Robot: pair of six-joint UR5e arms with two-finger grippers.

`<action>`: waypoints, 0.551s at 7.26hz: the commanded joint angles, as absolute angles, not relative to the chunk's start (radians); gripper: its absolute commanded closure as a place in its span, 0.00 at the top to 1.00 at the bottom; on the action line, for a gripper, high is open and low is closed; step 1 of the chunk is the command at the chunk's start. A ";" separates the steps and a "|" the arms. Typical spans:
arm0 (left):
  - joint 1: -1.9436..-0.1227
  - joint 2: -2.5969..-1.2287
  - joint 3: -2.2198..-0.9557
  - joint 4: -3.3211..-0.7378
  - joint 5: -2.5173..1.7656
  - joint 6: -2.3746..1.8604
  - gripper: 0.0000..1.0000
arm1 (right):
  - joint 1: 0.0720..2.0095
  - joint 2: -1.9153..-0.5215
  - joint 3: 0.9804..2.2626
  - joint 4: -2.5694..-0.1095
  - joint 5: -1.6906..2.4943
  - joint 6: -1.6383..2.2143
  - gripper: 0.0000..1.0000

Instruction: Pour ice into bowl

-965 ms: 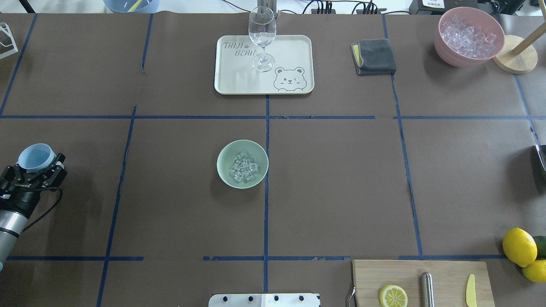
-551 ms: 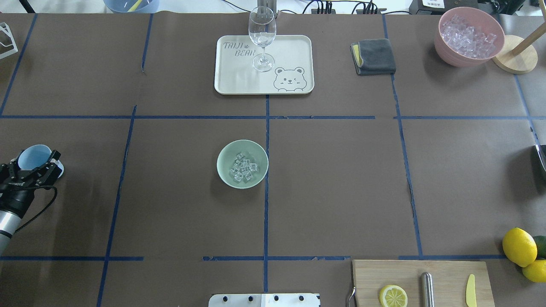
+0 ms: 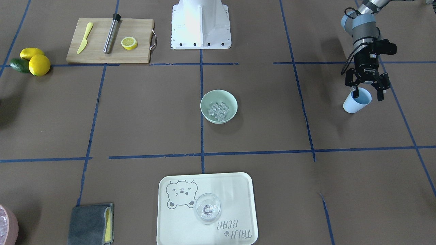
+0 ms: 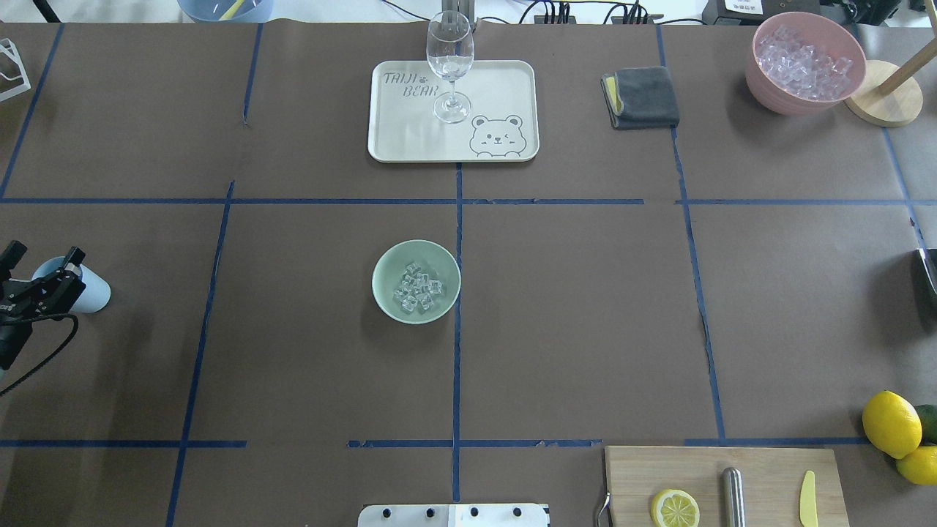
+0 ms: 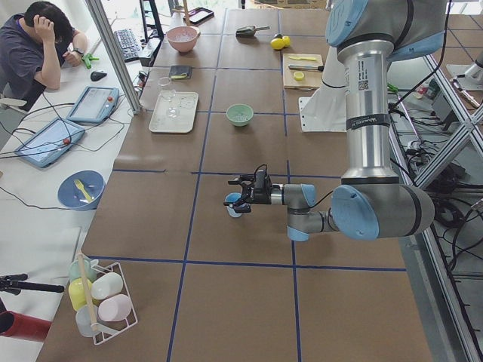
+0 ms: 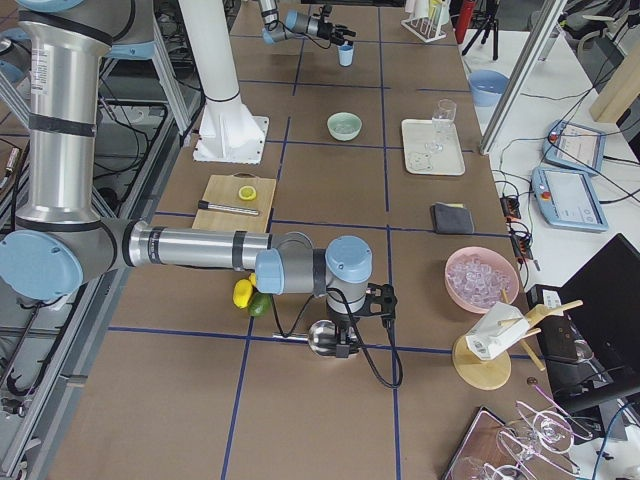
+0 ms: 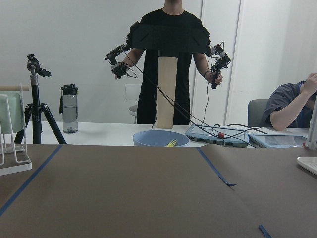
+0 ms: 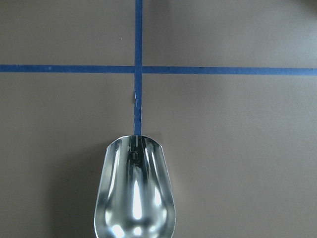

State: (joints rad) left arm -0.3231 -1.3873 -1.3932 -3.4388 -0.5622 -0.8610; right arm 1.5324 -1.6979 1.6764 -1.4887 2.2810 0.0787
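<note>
Ice (image 4: 417,288) sits heaped in the green bowl (image 4: 380,294) mid-bench. At the left edge the left gripper (image 3: 367,97) gapes wide above a blue cup (image 3: 352,105). The right gripper's (image 6: 343,345) spread is wide.

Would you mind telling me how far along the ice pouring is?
Done: the ice lies in the mint-green bowl. In hand: the left gripper is above the light blue cup standing on the table; its jaws are open. Left: backing off.

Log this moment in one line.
ice: in bowl | left gripper: jaws open at blue cup | right gripper: at metal scoop, jaws open
</note>
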 commanded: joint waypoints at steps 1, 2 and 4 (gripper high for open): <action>-0.479 -1.387 -1.408 -3.439 -0.807 -0.717 1.00 | 1.532 -1.697 1.675 -1.482 2.281 0.078 1.00; -0.591 -1.387 -1.410 -3.432 -0.983 -0.645 1.00 | 1.532 -1.697 1.675 -1.482 2.281 0.078 1.00; -0.820 -1.387 -1.464 -3.275 -1.315 -0.519 1.00 | 1.532 -1.695 1.675 -1.482 2.281 0.080 1.00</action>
